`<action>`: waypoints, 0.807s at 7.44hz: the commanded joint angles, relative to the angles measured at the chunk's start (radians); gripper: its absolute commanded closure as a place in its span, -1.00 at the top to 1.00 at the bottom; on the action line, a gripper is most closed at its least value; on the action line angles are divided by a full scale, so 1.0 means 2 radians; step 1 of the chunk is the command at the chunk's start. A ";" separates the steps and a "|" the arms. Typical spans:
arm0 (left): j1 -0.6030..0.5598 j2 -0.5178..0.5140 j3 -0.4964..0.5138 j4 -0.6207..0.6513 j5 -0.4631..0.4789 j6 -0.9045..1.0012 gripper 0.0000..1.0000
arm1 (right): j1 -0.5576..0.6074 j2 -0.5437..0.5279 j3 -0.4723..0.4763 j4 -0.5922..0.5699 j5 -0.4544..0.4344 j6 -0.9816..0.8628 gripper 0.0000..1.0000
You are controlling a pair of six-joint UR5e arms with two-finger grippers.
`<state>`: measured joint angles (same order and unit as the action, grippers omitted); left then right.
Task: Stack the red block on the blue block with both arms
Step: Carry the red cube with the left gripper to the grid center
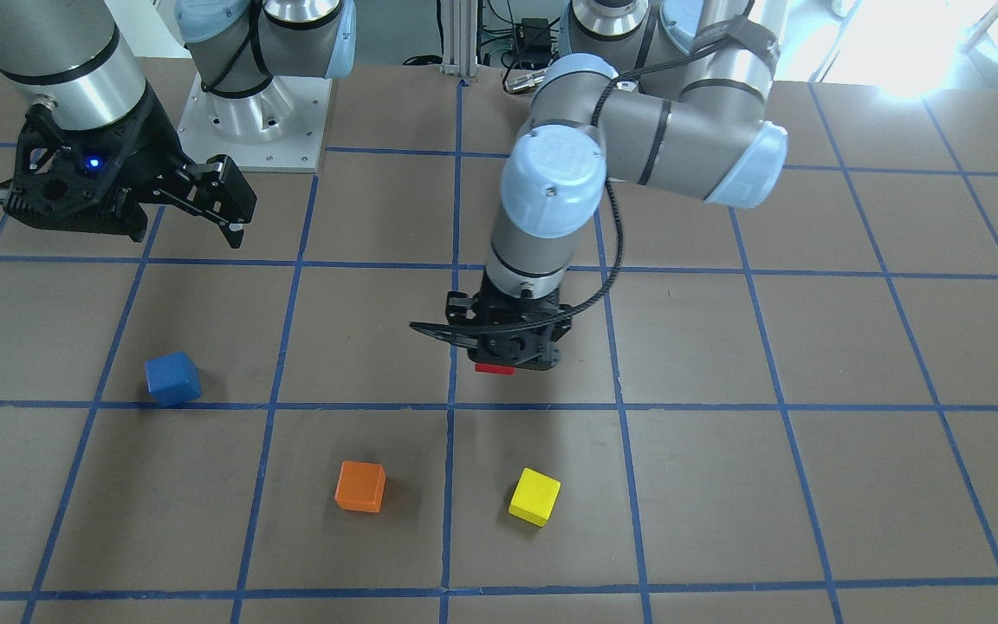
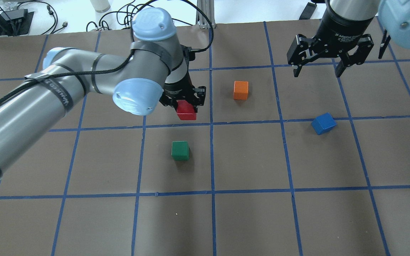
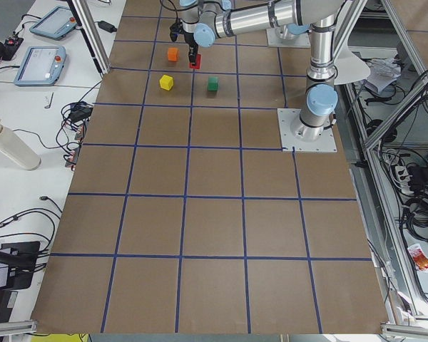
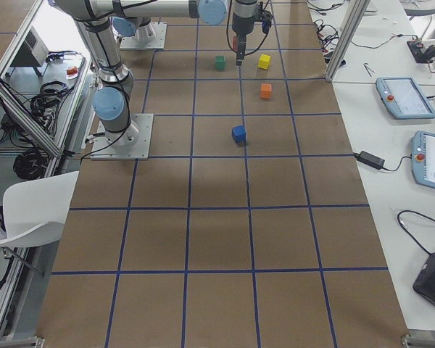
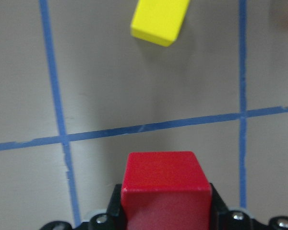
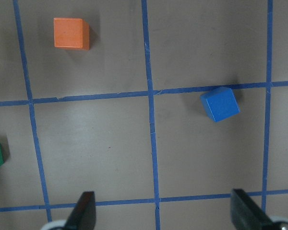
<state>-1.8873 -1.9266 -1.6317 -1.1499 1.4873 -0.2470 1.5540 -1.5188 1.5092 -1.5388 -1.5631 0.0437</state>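
Looking from overhead, you see your left gripper (image 2: 184,103) clamped on the red block (image 2: 186,111), between the green cube (image 2: 180,150) and the orange cube (image 2: 241,90). Your right gripper (image 2: 317,74) is spread wide and holds nothing. The blue block (image 2: 323,123) sits on the table near it, well apart from the red block.

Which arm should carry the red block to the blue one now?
Left, probably: the left gripper is shut on the red block. The right gripper hangs open and empty, apart from the blue block.
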 commanded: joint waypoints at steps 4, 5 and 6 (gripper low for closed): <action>-0.073 -0.098 0.024 0.062 -0.001 -0.097 -0.64 | 0.000 0.000 -0.001 0.000 0.000 0.000 1.00; -0.075 -0.105 0.024 0.063 -0.001 -0.097 -0.32 | 0.000 0.000 -0.001 -0.001 0.000 0.000 1.00; -0.076 -0.107 0.023 0.063 0.000 -0.099 0.32 | 0.000 0.000 -0.001 0.000 0.000 0.000 1.00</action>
<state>-2.0354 -2.1292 -1.5838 -1.0278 1.4847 -0.4395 1.5539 -1.5186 1.5071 -1.5393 -1.5631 0.0445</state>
